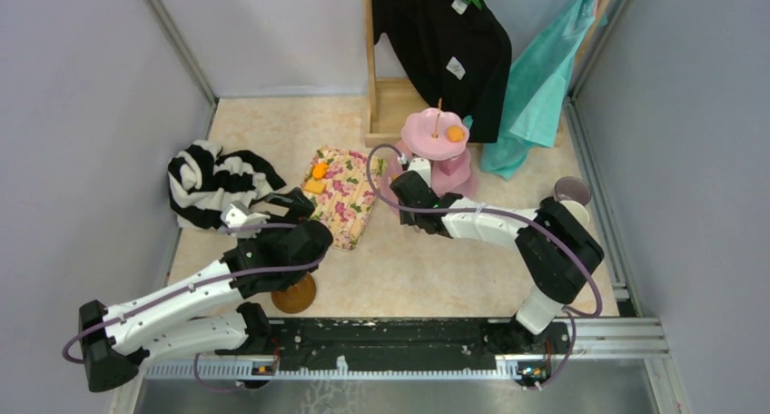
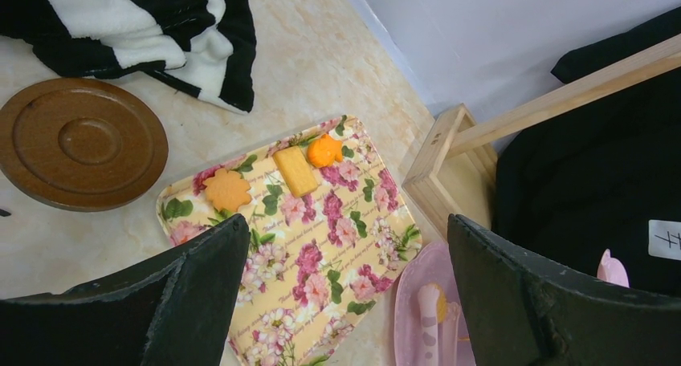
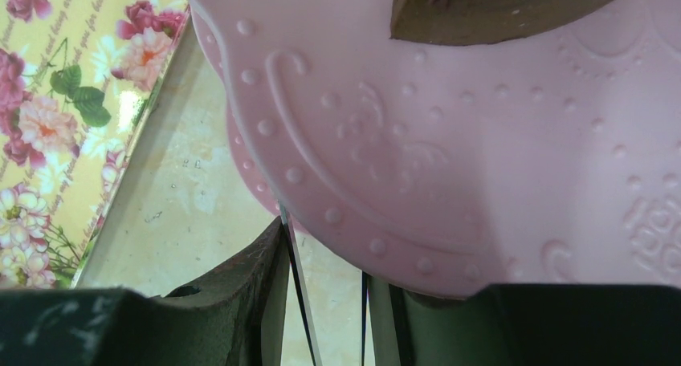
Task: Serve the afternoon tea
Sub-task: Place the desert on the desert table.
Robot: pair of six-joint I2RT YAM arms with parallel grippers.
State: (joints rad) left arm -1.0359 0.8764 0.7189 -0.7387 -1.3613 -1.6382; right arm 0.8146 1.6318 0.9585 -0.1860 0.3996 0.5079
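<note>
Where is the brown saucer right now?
Robot's left side: in the left wrist view the brown saucer lies just below the striped garment, left of the floral tray.

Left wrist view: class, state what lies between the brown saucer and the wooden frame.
The floral-print tray, bearing three toy pastries, lies there; the left wrist view shows it.

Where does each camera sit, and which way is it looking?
Top external: above and behind, looking down on the beige table; the white-and-black left arm and right arm show.
Left wrist: on the left arm, looking down past its black fingers at the floral-print tray and round brown saucer.
Right wrist: on the right arm, close up to the pink three-tier cake stand; its dark fingers show below.
Shared: all three see tray and stand.
</note>
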